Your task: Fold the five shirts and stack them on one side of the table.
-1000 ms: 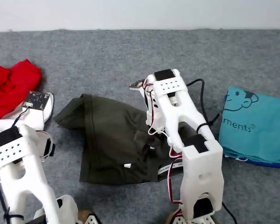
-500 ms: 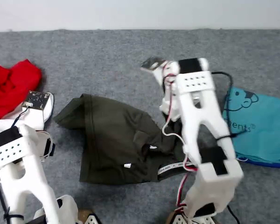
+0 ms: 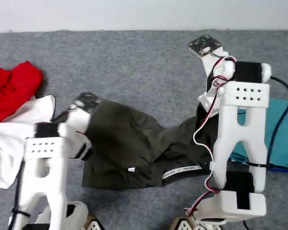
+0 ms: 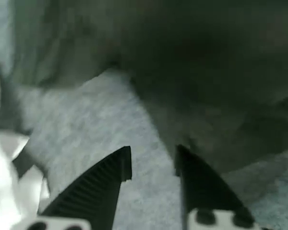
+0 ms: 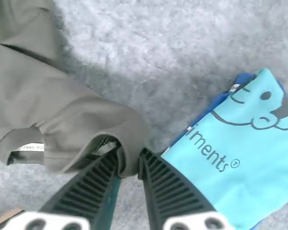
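At the far left of the high view a red shirt (image 3: pixel 12 86) lies in a soft crumpled heap, and just below it a white shirt (image 3: pixel 5 148) is bunched up as loosely. Both look unfolded and, I judge, are waiting their turn. Next comes the left gripper (image 4: pixel 152 160): its ribbed black jaws stand a modest way apart with nothing between them, poised at the left edge of the olive shirt (image 3: pixel 129 143), probably so as to pinch that side and pull the cloth flat. The olive shirt sprawls across the middle of the table (image 3: pixel 134 57), whose grey covering is nubbly like felt. The cloth is thin, matte and limp, rumpled into ridges, with a white neck label (image 3: pixel 181 171) turned up near its lower edge. To the right, the right gripper (image 5: pixel 129 165) is clamped on a fold of that shirt's right side, the fabric tenting up into the jaws — a hold that seems meant to stretch the garment against the other arm. At the far right a teal shirt (image 5: pixel 230 153) with dark print lies folded flat and square on a blue shirt (image 5: pixel 221 98), the start of the stack — so two look done, with three left by my reckoning.
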Robot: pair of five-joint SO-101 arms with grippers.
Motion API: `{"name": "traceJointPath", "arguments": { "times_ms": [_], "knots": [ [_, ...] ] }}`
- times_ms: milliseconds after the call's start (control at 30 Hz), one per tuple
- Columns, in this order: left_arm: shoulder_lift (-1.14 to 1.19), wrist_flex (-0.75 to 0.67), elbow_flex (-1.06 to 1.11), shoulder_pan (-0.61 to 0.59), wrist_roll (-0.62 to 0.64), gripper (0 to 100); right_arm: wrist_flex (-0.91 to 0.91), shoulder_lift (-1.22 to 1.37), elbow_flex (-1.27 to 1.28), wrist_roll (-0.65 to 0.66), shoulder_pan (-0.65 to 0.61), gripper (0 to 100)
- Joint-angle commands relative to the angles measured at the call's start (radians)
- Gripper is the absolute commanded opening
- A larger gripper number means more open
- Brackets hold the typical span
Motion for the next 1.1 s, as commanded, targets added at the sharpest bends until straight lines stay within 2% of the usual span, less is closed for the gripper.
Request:
{"name": "traceJointPath", "arguments": {
  "times_ms": [0, 133, 433, 667, 967, 1067],
  "knots": [
    [-0.025, 0.023, -0.018, 0.092, 0.009, 25, 0.039, -0.067, 0.026, 0.002, 0.012, 1.0],
    [0.038, 0.023, -0.019, 0.15, 0.008, 25, 0.039, -0.085, 0.095, 0.002, 0.015, 1.0],
    [0.319, 0.015, -0.137, 0.163, 0.006, 25, 0.036, -0.139, 0.169, 0.008, 0.044, 1.0],
    [0.365, 0.015, -0.125, 0.229, 0.006, 25, 0.036, -0.139, 0.164, 0.008, 0.047, 1.0],
    [0.371, -0.049, -0.056, 0.226, 0.008, 25, 0.038, -0.139, 0.167, 0.008, 0.048, 1.0],
    [0.371, -0.049, -0.056, 0.226, 0.008, 22, 0.038, -0.139, 0.167, 0.008, 0.048, 1.0]
  ]
}}
